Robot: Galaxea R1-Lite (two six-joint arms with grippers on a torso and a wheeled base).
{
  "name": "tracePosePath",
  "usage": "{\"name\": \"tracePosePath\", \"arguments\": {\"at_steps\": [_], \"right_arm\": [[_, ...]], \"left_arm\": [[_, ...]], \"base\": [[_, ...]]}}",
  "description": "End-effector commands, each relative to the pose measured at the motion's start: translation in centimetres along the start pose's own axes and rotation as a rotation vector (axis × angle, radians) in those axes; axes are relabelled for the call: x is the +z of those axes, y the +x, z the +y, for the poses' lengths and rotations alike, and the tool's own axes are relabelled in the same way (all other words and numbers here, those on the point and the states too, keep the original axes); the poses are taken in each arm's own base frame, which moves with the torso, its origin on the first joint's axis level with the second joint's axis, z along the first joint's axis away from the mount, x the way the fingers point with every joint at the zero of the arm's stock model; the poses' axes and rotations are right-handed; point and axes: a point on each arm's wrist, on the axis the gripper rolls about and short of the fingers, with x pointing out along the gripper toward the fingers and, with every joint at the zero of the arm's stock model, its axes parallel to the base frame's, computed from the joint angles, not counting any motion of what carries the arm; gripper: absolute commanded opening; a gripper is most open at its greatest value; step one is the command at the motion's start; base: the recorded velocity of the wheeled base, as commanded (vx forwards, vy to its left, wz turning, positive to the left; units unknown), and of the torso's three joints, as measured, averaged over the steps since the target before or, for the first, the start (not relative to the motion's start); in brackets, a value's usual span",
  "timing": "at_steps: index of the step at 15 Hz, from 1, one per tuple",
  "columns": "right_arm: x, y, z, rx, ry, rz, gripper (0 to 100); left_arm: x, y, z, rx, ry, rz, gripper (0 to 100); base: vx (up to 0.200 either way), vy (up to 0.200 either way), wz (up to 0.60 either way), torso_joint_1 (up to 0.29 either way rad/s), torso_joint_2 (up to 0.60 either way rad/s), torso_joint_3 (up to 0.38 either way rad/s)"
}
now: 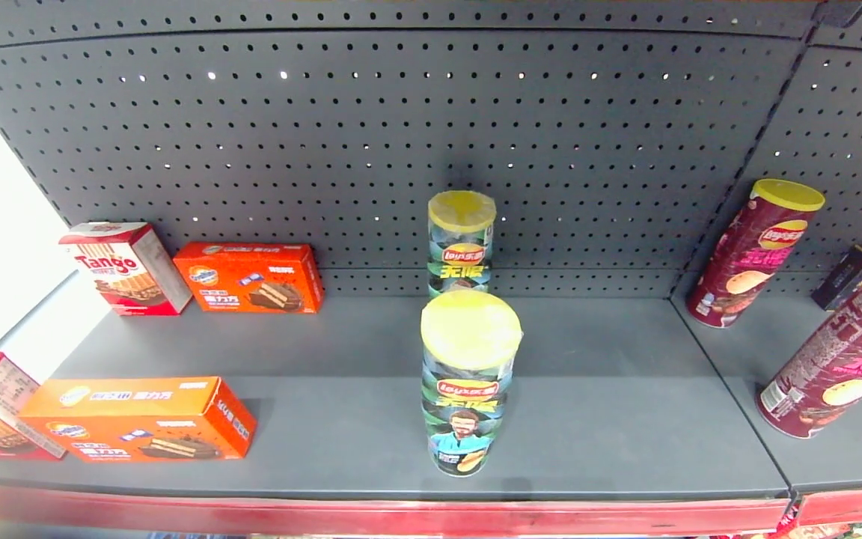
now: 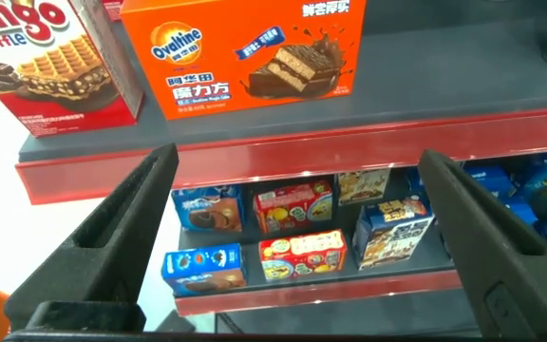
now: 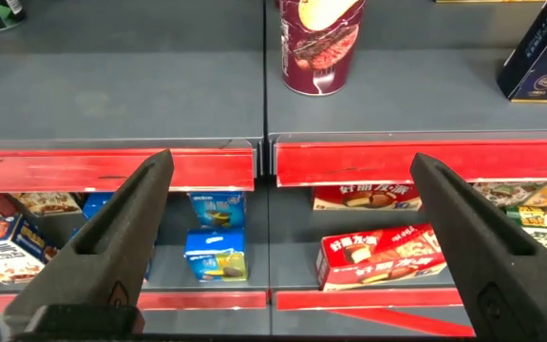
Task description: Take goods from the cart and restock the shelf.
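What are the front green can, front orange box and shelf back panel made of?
Front green can: probably paperboard tube, glossy print, yellow plastic-looking lid. Front orange box: printed cardboard, folded edges. Back panel: likely painted metal, matte grey, punched holes.

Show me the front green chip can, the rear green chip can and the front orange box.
front green chip can (image 1: 471,329), head view, yellow lid
rear green chip can (image 1: 462,260), head view, side label
front orange box (image 1: 132,394), head view, top face
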Motion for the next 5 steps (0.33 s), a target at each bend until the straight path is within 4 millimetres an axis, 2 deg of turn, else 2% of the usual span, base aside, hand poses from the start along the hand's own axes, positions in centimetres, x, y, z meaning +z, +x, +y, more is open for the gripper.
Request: {"name": "tracePosePath", "arguments": {"at_steps": [1, 5], "right_arm": [[0.0, 0.02, 0.01, 0.001, -0.005, 0.002, 100], [0.0, 0.02, 0.0, -0.003, -0.002, 0.002, 100]], "left_arm": [[0.0, 0.01, 0.0, 0.0, 0.0, 0.001, 100], [0.0, 0.01, 0.0, 0.0, 0.0, 0.001, 100]], "base": [[0.0, 0.0, 0.0, 0.0, 0.0, 0.0], [0.0, 0.0, 0.0, 0.0, 0.0, 0.0]]}}
